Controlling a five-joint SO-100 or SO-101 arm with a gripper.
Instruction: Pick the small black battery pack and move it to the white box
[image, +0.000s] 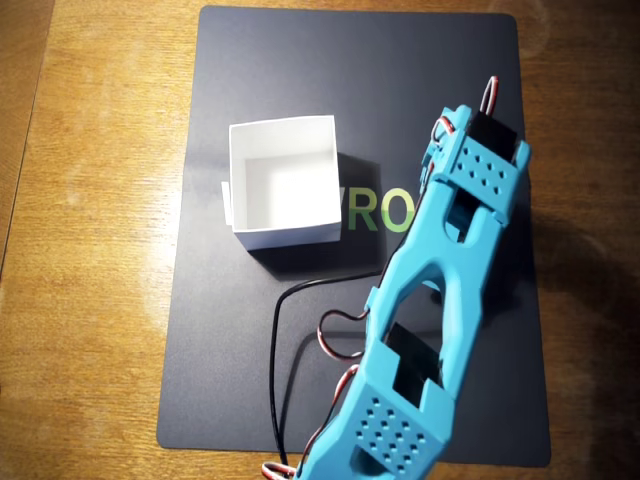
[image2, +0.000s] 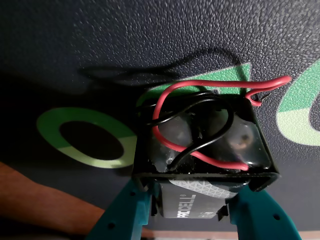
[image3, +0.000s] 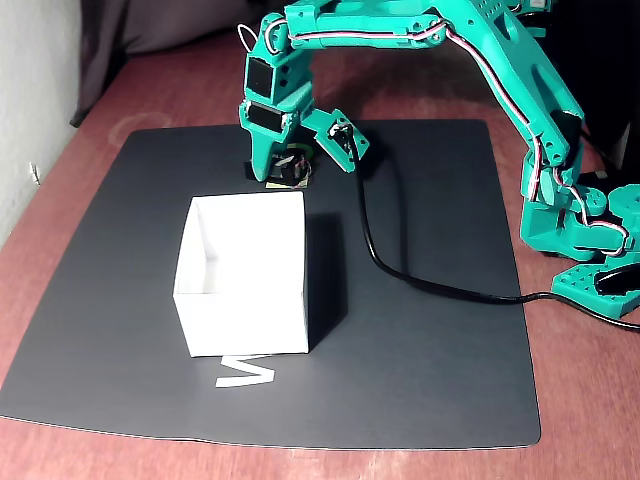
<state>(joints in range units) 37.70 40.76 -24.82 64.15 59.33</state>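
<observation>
The small black battery pack (image2: 200, 150) fills the wrist view, with "PROCELL" lettering on its lower face and red and black wires looped over its end. My gripper (image2: 192, 207) is shut on it, one teal finger (image2: 127, 212) on each side. In the fixed view the gripper (image3: 282, 176) holds the pack (image3: 293, 171) low over the mat, just behind the white box (image3: 245, 320); I cannot tell whether it touches the mat. In the overhead view the box (image: 288, 236) stands open and empty to the left of my arm (image: 440, 290), which hides the pack and gripper.
A black mat (image: 240, 400) with green and white lettering (image: 385, 212) covers the wooden table (image: 90, 250). A black cable (image3: 400, 275) runs from the wrist across the mat to the right. The arm's base (image3: 585, 235) stands off the mat's right edge.
</observation>
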